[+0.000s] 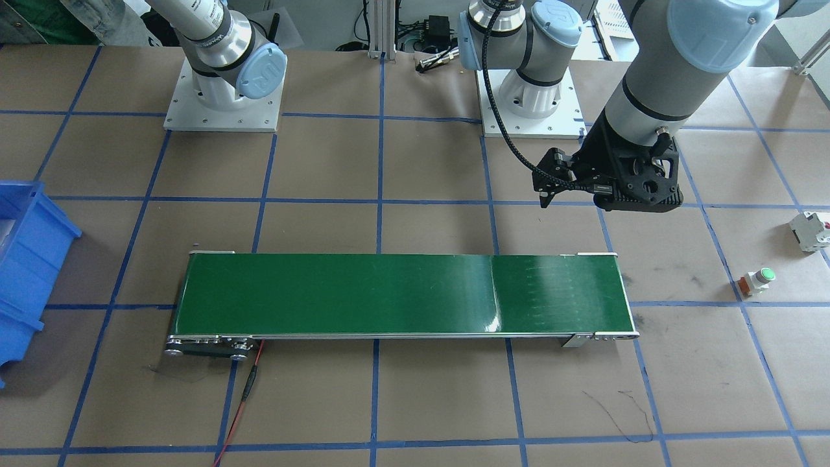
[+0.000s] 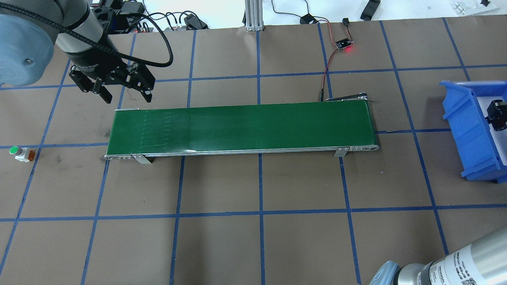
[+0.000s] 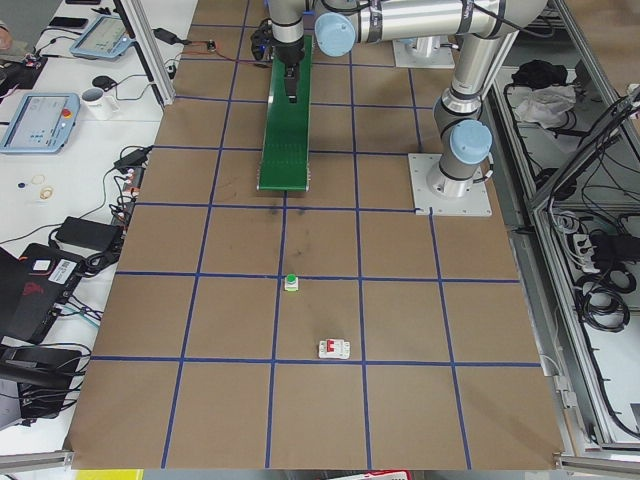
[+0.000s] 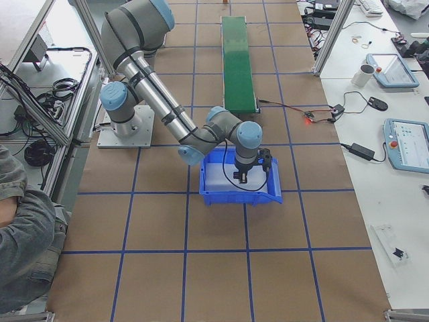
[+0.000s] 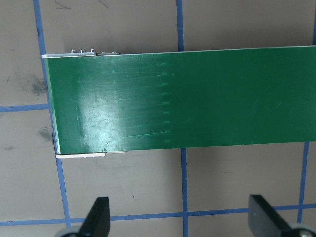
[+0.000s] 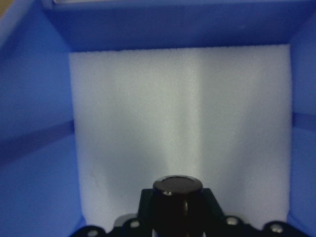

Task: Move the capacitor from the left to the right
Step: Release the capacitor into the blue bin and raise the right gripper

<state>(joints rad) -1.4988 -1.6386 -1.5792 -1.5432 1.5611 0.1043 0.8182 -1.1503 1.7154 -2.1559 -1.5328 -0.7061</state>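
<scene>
Capacitor [image 6: 177,186], a stubby black cylinder, sits clamped between the fingers of the right gripper [image 4: 242,177], its round flat end facing the wrist camera. Beyond it lies the white foam pad [image 6: 177,108] lining the blue bin [image 4: 241,197], whose walls rise on every side; the gripper hangs inside the bin's outline, over the foam. Farther along the table [image 2: 253,237] stretches the green conveyor belt [image 2: 241,126], bare on top. By the belt's far end the left gripper [image 2: 126,95] hovers with its fingers spread wide and nothing between them. Past that end a green-capped button [image 2: 20,152] and a white breaker [image 1: 810,231] rest apart on the paper.
</scene>
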